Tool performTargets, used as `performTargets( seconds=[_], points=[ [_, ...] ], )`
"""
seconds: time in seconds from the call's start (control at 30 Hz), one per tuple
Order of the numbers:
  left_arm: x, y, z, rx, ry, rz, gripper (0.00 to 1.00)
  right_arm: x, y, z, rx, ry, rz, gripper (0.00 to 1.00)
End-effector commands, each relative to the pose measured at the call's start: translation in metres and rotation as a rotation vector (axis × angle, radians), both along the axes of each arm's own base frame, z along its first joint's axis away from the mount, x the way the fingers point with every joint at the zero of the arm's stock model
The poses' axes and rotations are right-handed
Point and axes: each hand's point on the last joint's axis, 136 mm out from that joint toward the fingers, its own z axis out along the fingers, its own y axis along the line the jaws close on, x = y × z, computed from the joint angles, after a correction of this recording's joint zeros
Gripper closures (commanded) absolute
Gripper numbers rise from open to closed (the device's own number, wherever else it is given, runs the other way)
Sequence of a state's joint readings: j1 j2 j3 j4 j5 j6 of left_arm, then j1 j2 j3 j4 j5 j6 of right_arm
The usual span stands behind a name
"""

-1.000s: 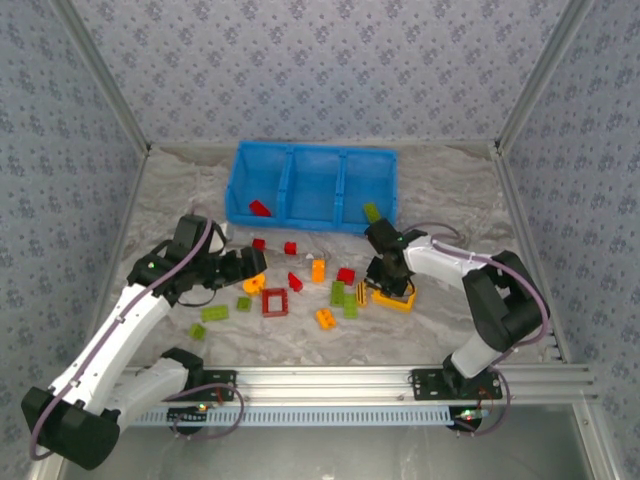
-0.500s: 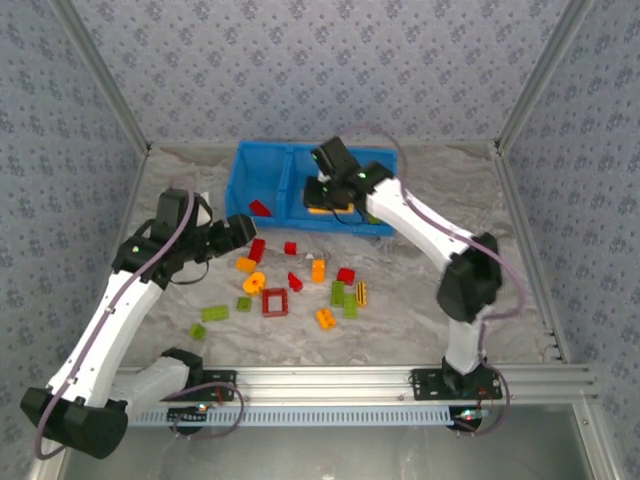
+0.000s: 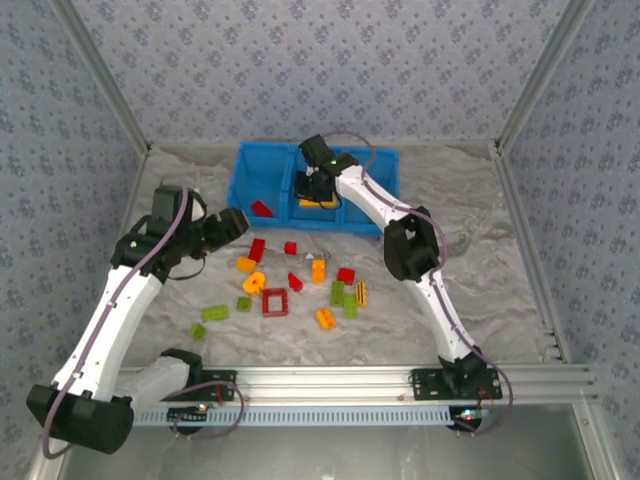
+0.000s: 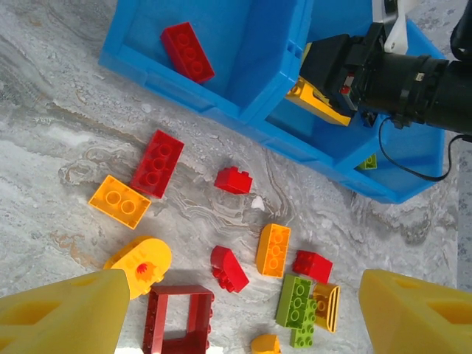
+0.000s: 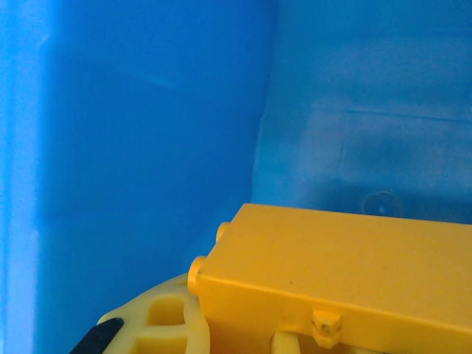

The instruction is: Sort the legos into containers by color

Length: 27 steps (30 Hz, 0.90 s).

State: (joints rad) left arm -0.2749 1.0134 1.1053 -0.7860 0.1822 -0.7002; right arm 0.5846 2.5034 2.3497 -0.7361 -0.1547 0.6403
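— Started with the long bright blue plastic bin (image 4: 251, 44): found the right gripper (image 3: 318, 195) in its middle compartment, clamped tight on the yellow open rectangular plastic frame (image 5: 346, 273). Found the left gripper (image 3: 232, 226) spread wide, empty, above loose red, yellow and green plastic bricks (image 3: 300, 280).

— Feared a snag on the divider wall, given the frame's tilt. Read that tilt from the left wrist; got mere studs and blue wall from the right wrist.

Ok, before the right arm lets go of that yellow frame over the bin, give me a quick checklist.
1. Yellow frame gripped by the right fingers: ok, shut on it.
2. Frame inside the middle compartment of the blue bin: ok, blue walls around it.
3. Floor below free of other colours: cannot tell, hidden.
4. Red brick kept apart, in the left compartment: ok.
5. Left fingers away from the bin: ok, open above the loose bricks.
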Motion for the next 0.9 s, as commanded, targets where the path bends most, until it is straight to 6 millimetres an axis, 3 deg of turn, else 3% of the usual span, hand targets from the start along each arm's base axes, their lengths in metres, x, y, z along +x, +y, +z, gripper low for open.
performTargets(
  seconds=[0.0,0.1,0.17,0.33,0.5,0.67,0.8,0.87],
  points=[
    [-0.002,0.005,0.014,-0.002,-0.038,0.017,0.18,-0.005,0.007,-0.006,0.030,0.066,-0.040,0.92],
    [0.000,0.005,0.012,0.000,-0.031,0.017,0.18,-0.012,0.007,-0.018,-0.012,0.098,-0.061,0.88],
    [0.001,0.006,0.010,0.006,-0.024,0.019,0.18,-0.016,0.005,-0.026,-0.033,0.123,-0.083,0.78],
    [-0.001,0.015,-0.002,0.043,0.026,0.056,0.18,-0.017,0.003,-0.017,-0.050,0.108,-0.107,0.59],
    [-0.008,0.022,-0.019,0.060,0.095,0.094,0.18,-0.008,0.000,0.032,-0.030,0.005,-0.119,0.53],
    [-0.017,0.026,-0.034,0.099,0.161,0.085,0.19,-0.006,-0.010,0.105,-0.010,-0.142,-0.118,0.49],
    [-0.041,0.048,-0.058,0.182,0.305,0.180,0.22,-0.019,-0.019,0.163,-0.063,-0.309,-0.064,0.46],
    [-0.062,0.065,-0.076,0.210,0.420,0.293,0.22,-0.037,-0.010,0.196,-0.055,-0.442,0.036,0.42]
  ],
)
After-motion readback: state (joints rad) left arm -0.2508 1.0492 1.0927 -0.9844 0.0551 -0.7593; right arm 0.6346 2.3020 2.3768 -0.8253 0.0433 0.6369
